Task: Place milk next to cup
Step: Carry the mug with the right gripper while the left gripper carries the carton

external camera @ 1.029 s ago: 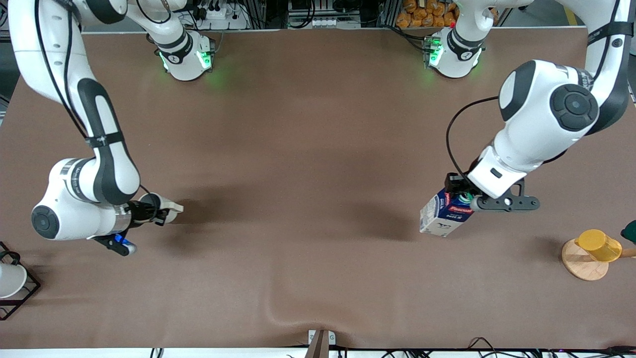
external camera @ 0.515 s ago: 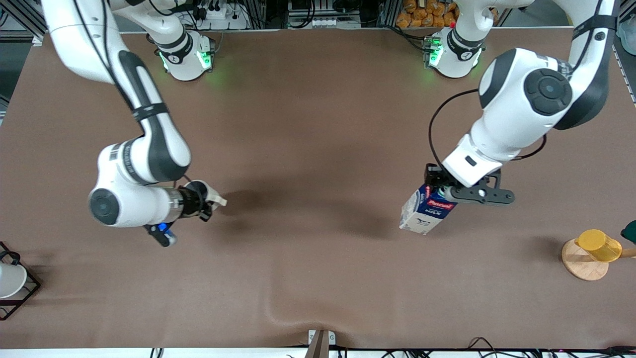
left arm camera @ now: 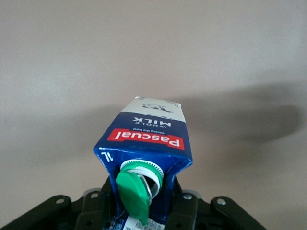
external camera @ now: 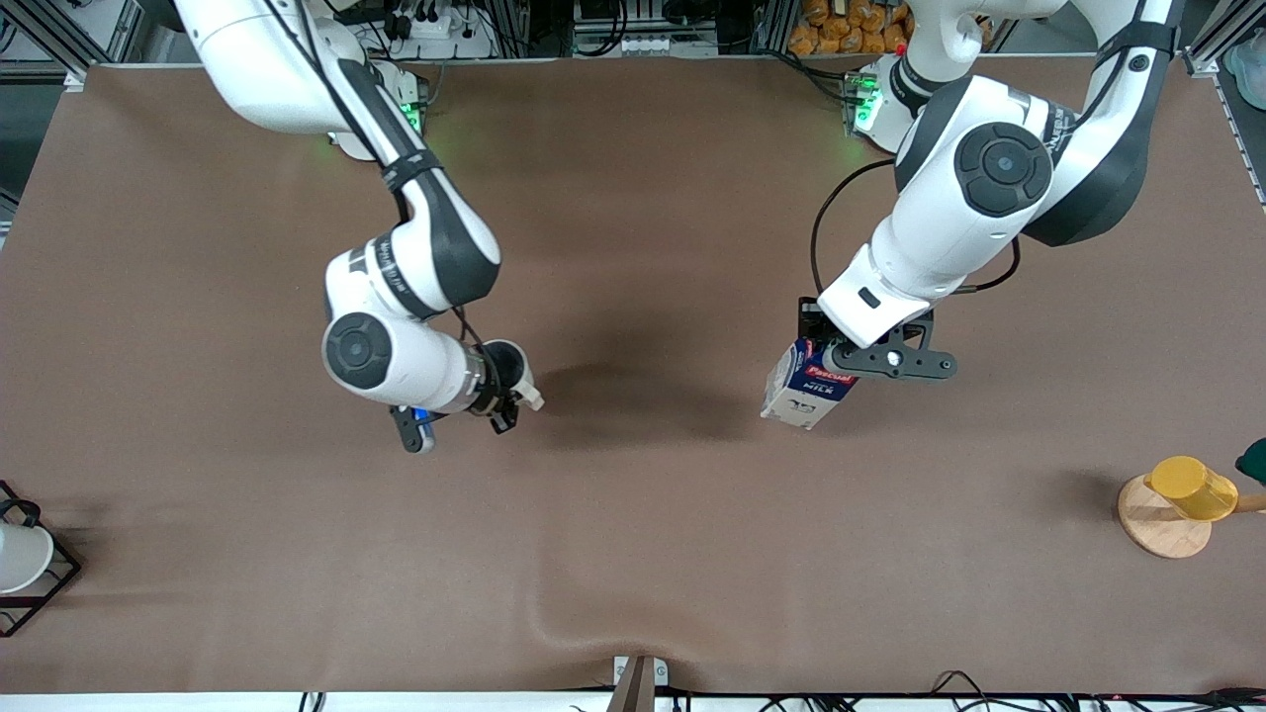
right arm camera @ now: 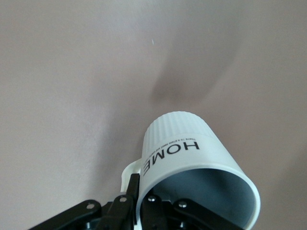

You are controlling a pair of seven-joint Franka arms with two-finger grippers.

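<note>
My left gripper is shut on the top of the milk, a dark blue and white carton with a red band, and holds it tilted above the brown table. In the left wrist view the milk hangs from my left gripper and its green cap is flipped open. My right gripper is shut on the rim of the cup, a white mug, and holds it over the table's middle. In the right wrist view the cup reads "HOME", with one finger inside the rim and one outside by the handle.
A yellow cup lies on a round wooden coaster at the left arm's end, near the front camera. A white mug sits in a black wire rack at the right arm's end. A green thing shows at the edge.
Both arms have moved toward the table's middle. The right gripper carried the cup a long way from the right arm's end; the left gripper carried the milk toward it.
</note>
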